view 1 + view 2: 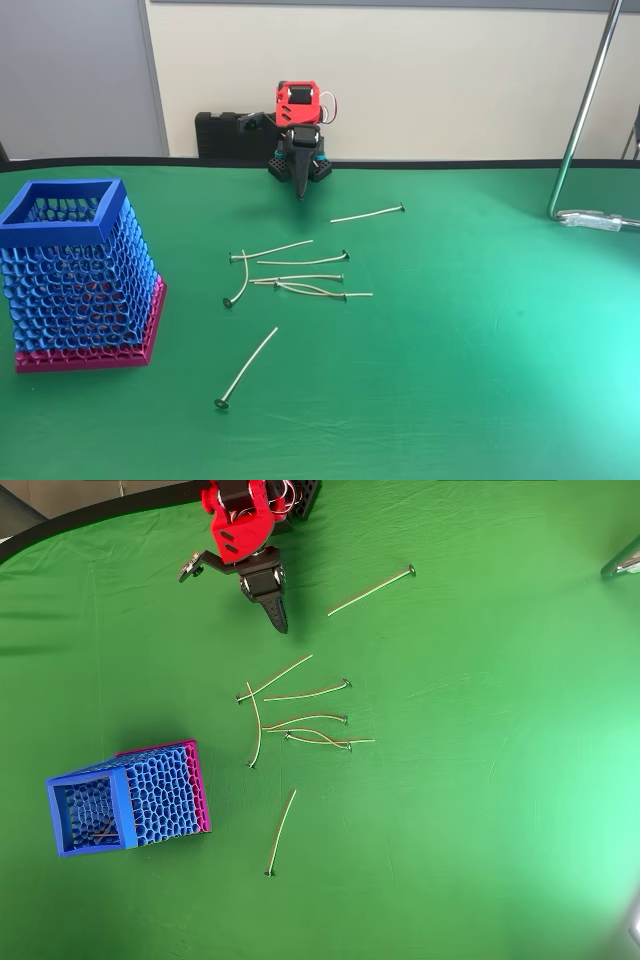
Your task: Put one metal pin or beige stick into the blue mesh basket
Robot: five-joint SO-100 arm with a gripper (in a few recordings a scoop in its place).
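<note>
Pins (295, 262) number about seven loose on green cloth (480, 330), one basket (80, 275), fingers (300, 190) closed, empty.

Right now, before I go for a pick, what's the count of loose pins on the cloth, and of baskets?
Metal pins loose on the cloth: 8 (several cross in the middle cluster, so that count is my best reading)
Blue mesh basket: 1
Total: 9
</note>
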